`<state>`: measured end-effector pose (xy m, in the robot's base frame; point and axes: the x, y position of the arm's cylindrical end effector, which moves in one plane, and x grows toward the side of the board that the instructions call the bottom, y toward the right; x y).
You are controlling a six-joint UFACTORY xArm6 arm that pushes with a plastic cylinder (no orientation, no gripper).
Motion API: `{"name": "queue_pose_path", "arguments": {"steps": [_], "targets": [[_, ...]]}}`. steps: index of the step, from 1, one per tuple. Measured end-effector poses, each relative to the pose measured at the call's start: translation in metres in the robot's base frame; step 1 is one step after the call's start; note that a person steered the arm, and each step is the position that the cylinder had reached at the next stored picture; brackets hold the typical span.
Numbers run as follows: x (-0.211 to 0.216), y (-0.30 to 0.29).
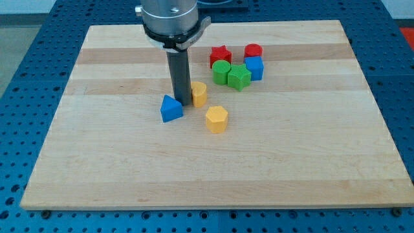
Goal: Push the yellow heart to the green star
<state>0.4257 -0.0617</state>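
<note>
The yellow heart sits near the board's middle, partly hidden by my rod. My tip is right against its left side, between it and a blue triangle. The green star lies up and to the right of the heart, in a cluster of blocks. A short gap of bare board separates heart and star.
A yellow hexagon lies just below and right of the heart. Around the star are a round green block, a red star, a red block and a blue block. The wooden board rests on a blue table.
</note>
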Motion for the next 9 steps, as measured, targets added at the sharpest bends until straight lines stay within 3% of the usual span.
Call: {"name": "queue_pose_path", "arguments": {"steps": [3,7,9], "targets": [[-0.029,-0.007],[-0.028,0.069],[-0.022,0.075]]}}
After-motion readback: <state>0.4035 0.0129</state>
